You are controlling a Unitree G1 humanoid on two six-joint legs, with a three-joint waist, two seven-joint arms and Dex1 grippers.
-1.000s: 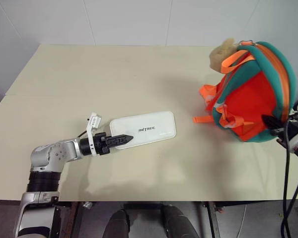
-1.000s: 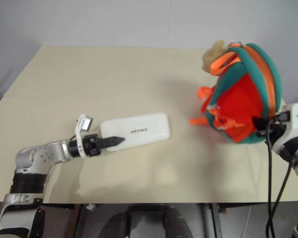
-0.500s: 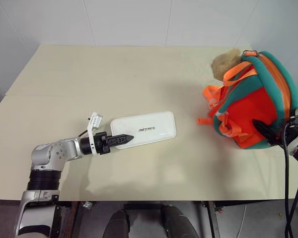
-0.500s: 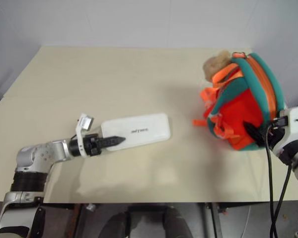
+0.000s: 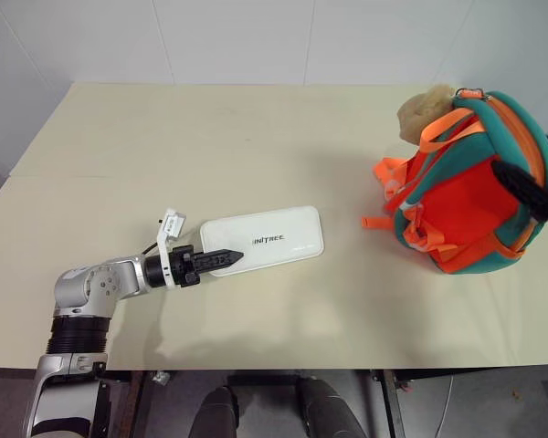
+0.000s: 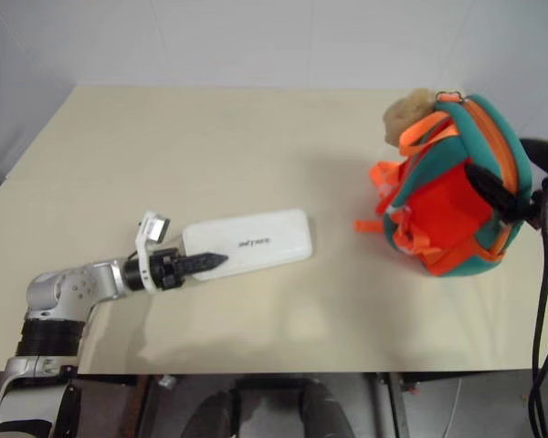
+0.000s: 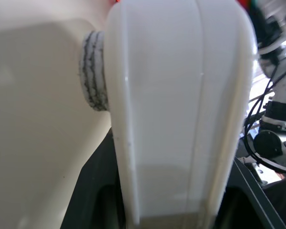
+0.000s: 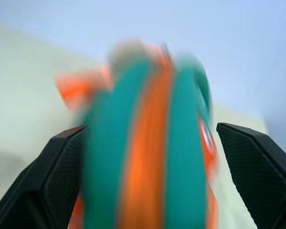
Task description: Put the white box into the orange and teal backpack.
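The white box (image 5: 274,239) is held level just above the table's near left part, its dark lettering facing up. My left gripper (image 5: 221,258) is shut on the box's near left end, and in the left wrist view the box (image 7: 181,95) runs out from between the black fingers. The orange and teal backpack (image 5: 466,196) stands at the table's right edge, straps toward the box. My right gripper (image 8: 150,128) is open at the backpack's right side, its fingers (image 6: 489,185) spread wide with the backpack's teal and orange edge (image 8: 148,143) between them.
A beige plush toy (image 5: 420,105) hangs at the backpack's top, on its far side. The cream table (image 5: 256,137) ends close to the backpack on the right. Black cables (image 6: 543,274) hang from the right arm past that edge.
My right gripper opened wide and rose along the backpack's right side. The backpack shifted a little to the right and settled. The left gripper and the box stayed put.
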